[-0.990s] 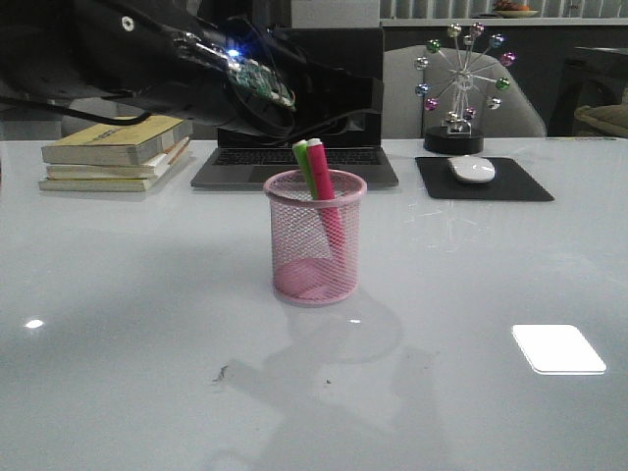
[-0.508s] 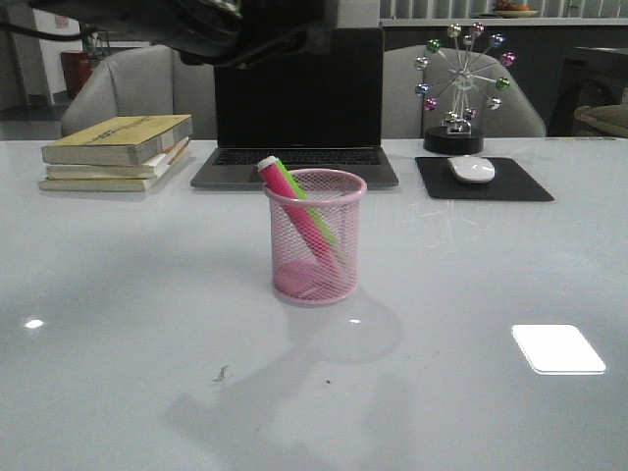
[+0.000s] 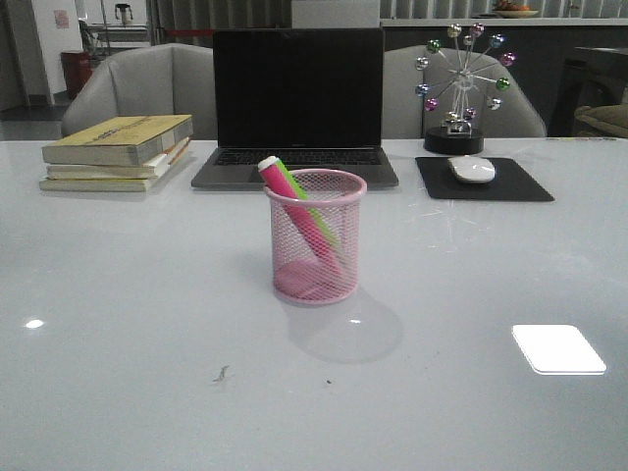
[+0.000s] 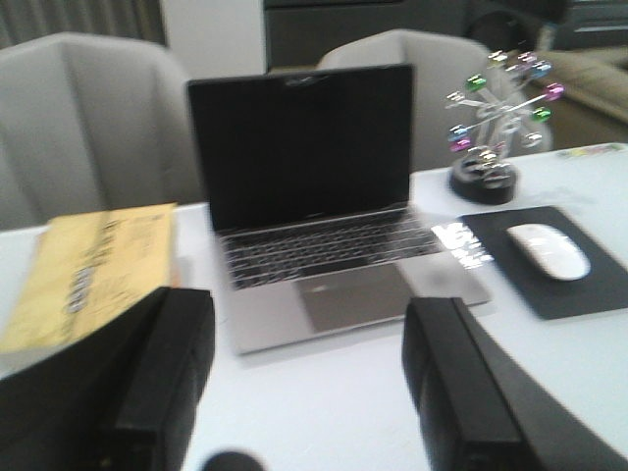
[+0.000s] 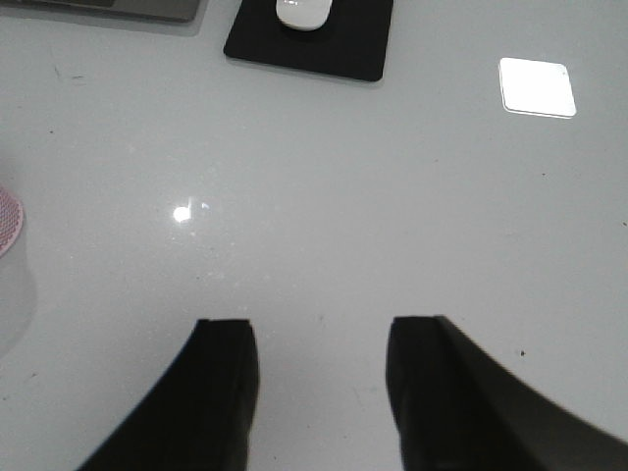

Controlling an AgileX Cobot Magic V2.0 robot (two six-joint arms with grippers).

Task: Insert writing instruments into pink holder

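Only the front view shows the pink holder (image 3: 315, 236) whole, standing on the surface (image 3: 118, 294) before the laptop (image 3: 297, 108), with the pink marker (image 3: 294, 206) and green marker (image 3: 312, 208) leaning inside it, tops toward the books (image 3: 116, 152). Neither arm appears there. The left wrist view shows the left fingers (image 4: 309, 378) spread wide with nothing between them, the laptop beyond them. The right fingers (image 5: 319, 383) are likewise apart and empty; past them lie the mouse (image 5: 302, 12) and mousepad (image 5: 343, 44). Compared with half a second ago, the dark arm above the laptop is gone; the markers lie unchanged. The holder's rim barely shows at the right wrist view's edge. The left wrist view is blurred.
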